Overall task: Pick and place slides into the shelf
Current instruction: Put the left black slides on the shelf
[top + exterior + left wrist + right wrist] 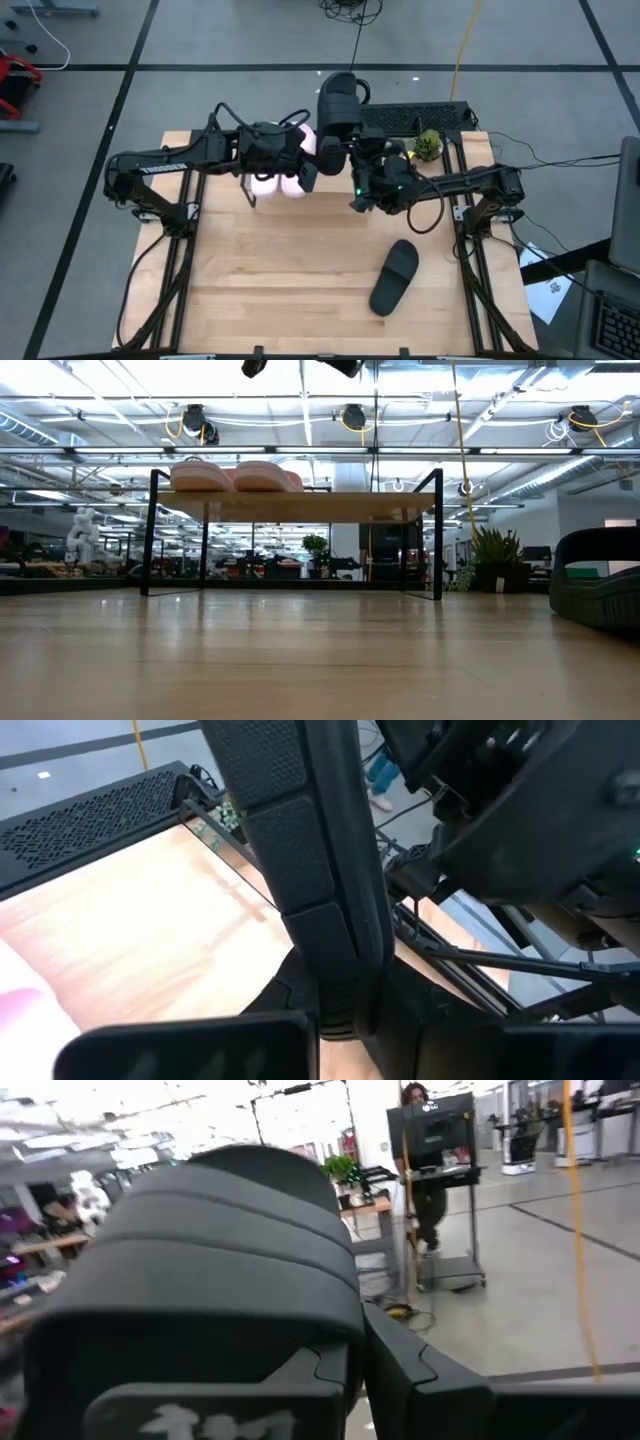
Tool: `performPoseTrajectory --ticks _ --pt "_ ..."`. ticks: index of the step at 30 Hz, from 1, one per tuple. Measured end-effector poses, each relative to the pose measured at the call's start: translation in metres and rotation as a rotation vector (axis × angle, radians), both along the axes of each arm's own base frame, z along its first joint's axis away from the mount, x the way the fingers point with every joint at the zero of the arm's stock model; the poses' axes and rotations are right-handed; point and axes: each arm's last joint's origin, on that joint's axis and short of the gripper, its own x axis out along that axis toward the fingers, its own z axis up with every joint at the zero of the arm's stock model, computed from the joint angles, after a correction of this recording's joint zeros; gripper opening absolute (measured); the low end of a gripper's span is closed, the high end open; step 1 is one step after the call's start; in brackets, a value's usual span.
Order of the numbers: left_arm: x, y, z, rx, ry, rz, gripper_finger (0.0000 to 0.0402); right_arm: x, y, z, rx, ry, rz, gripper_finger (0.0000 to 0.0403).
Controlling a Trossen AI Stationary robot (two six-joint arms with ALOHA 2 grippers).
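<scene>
Holding one black slide (338, 105) jointly at top centre, right gripper (352, 150) and left gripper (312, 172) are both clamped on it above the shelf (300, 506). Pink pair (235, 476) already shelved; second black slide (394, 277) waits lower right. The low view shows the pinks seated on the board.

High cam looks straight down; low cam table-level, both showing shelf (300, 507).
</scene>
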Motion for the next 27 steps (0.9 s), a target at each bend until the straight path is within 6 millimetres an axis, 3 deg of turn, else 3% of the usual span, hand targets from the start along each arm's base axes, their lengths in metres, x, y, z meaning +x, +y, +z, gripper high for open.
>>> performPoseTrajectory --ticks 6,19,27 --pt "0.000 -0.002 0.000 0.013 0.003 -0.005 0.0041 -0.004 0.008 0.003 0.008 0.081 0.000 0.0024" --pt "0.001 -0.005 0.002 0.031 -0.015 0.004 0.0041 -0.007 0.021 0.006 0.006 0.077 0.038 0.0160" --pt "0.002 -0.010 0.003 0.044 -0.024 -0.015 0.0041 -0.009 0.029 0.008 0.008 0.056 0.060 0.0191"
